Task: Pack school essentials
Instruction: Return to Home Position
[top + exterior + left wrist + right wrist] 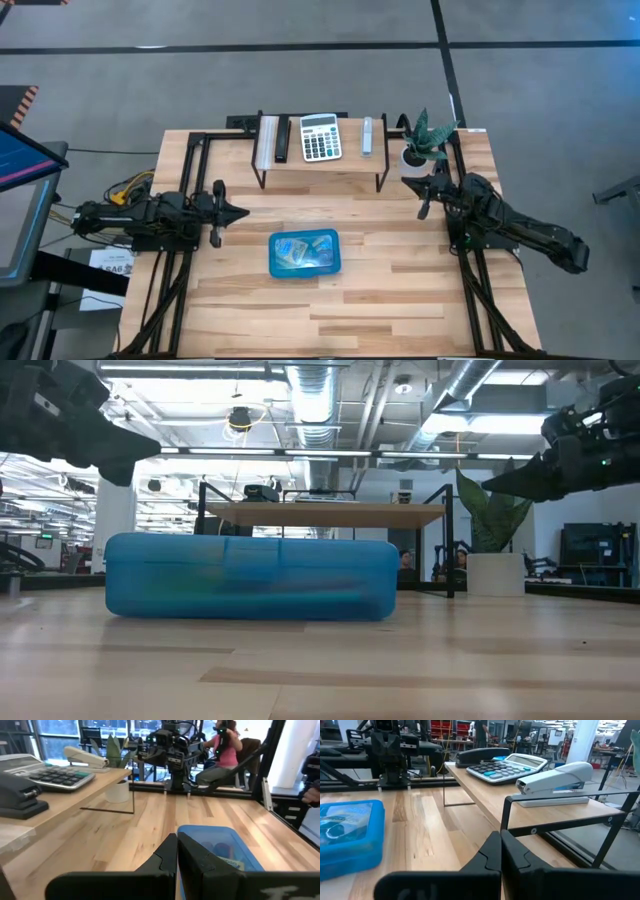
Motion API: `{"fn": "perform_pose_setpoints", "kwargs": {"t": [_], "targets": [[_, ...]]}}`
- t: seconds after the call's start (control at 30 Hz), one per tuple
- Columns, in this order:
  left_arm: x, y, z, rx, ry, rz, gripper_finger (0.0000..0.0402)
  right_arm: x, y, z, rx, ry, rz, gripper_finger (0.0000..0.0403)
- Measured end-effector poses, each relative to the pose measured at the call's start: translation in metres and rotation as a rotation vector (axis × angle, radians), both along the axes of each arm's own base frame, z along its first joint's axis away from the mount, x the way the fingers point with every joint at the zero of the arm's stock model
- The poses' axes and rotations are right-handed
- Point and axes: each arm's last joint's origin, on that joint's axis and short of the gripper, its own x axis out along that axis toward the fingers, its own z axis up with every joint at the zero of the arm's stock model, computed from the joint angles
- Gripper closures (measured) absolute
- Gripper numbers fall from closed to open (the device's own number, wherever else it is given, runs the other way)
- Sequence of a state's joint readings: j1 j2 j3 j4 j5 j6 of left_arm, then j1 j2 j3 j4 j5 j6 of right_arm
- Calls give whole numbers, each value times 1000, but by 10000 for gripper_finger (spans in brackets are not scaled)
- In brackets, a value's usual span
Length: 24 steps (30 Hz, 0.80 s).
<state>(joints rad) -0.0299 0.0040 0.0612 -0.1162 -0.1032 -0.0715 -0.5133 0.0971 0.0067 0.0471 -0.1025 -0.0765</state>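
The table (400,300) is pale wood planking. At its middle lies the blue case (305,253), flat with its lid shut. Its long axis runs 9 to 3 o'clock in the high view. The essentials (300,252) lie inside it. They show through the lid only as yellow-green and darker patches, so I cannot tell which way any one points.

From the case, the left gripper (243,212) hangs at 10 o'clock above the wood, jaws closed on nothing, tips toward 3. The right gripper (408,181) hangs at 2 o'clock, jaws also closed and empty, tips toward 10.

At 12 stands a low shelf (320,166) bearing a calculator (320,137), a white stapler (367,135) and a black device (282,140). A potted plant (425,138) stands at 1.

Beyond are a grey floor, ceiling ducts (315,390) and a seated person in pink (226,747).
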Motion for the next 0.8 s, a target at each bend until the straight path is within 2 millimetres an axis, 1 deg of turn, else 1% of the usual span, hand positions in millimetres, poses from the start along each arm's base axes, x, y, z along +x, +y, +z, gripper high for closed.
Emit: {"fn": "perform_pose_setpoints", "kwargs": {"t": [0.27, 0.4, 0.53, 0.67, 0.8], "targets": [[0, -1, 0, -5, 1, -29, 402, 0, 0, -1, 1, 6, 0, 376], [0, 0, 0, -2, 0, -6, 401, 0, 0, -1, 1, 6, 0, 369], [0, 1, 0, 12, -2, 35, 401, 0, 0, -1, 1, 6, 0, 368], [0, 1, 0, 67, 4, 35, 402, 0, 0, -1, 1, 7, 0, 369], [0, 1, 0, 68, 4, 36, 402, 0, 0, -1, 1, 6, 0, 370]]}}
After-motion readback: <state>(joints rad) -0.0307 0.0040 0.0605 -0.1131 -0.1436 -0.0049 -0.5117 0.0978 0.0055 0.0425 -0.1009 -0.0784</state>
